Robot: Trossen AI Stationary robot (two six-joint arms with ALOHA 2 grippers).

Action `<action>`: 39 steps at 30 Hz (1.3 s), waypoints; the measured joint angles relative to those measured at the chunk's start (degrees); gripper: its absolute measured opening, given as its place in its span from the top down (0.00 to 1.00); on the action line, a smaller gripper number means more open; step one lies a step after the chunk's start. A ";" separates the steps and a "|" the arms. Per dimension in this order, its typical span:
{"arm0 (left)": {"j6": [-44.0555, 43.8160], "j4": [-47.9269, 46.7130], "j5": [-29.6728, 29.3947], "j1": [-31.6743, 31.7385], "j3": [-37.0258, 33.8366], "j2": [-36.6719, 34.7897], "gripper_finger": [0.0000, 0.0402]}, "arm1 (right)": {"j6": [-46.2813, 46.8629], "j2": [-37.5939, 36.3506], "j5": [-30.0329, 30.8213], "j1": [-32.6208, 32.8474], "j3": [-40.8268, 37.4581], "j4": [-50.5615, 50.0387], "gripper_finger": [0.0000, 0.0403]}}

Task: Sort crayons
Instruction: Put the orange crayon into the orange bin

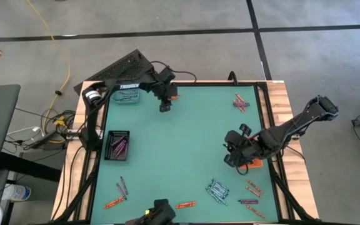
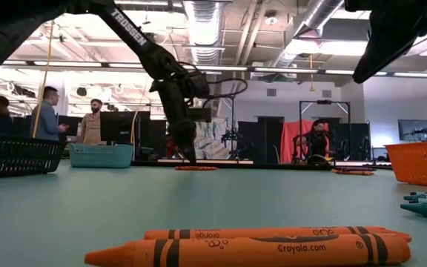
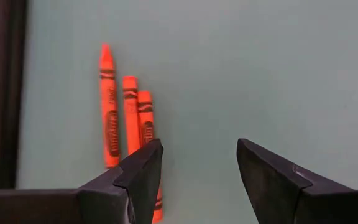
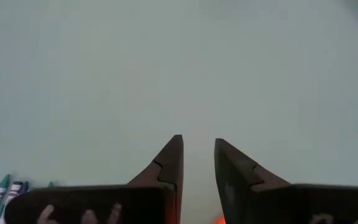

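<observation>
Crayons lie scattered over the green table [image 1: 186, 137], purple ones already in the black tray [image 1: 117, 144] on the left. Left gripper [image 1: 165, 100] hovers released at the far edge, three orange crayons [image 3: 126, 121] just beside one finger [image 3: 143, 171] rather than between the two, so closing here could catch only one or roll them apart. Over to the right, the right gripper [image 1: 235, 154] hangs empty, fingers narrowly parted, near the orange tray [image 1: 252, 164]; a careless swing could nudge it
</observation>
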 joint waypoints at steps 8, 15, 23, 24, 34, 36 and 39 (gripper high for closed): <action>0.34 -1.23 -0.99 0.78 0.59 1.62 0.51 | -0.03 0.00 1.34 0.07 0.00 0.04 0.79; 0.85 -1.35 0.59 0.94 0.59 1.62 0.51 | -0.27 0.00 2.33 0.07 0.00 0.09 0.79; 0.97 -0.08 2.01 0.94 1.40 1.60 0.51 | -0.40 0.00 2.48 0.07 0.00 0.09 0.79; 0.96 0.12 2.00 0.98 1.40 1.60 0.51 | -0.42 0.00 2.52 0.07 0.00 0.09 0.79; 0.12 0.75 1.54 2.66 1.40 1.60 0.51 | -0.62 0.00 3.98 0.03 0.00 0.05 0.79; 0.11 0.63 1.60 2.94 1.25 1.60 0.51 | -0.61 0.00 3.98 0.01 0.00 0.05 0.79; 0.18 0.47 1.67 3.02 0.49 1.60 0.51 | -0.59 0.00 3.98 0.01 0.00 0.07 0.79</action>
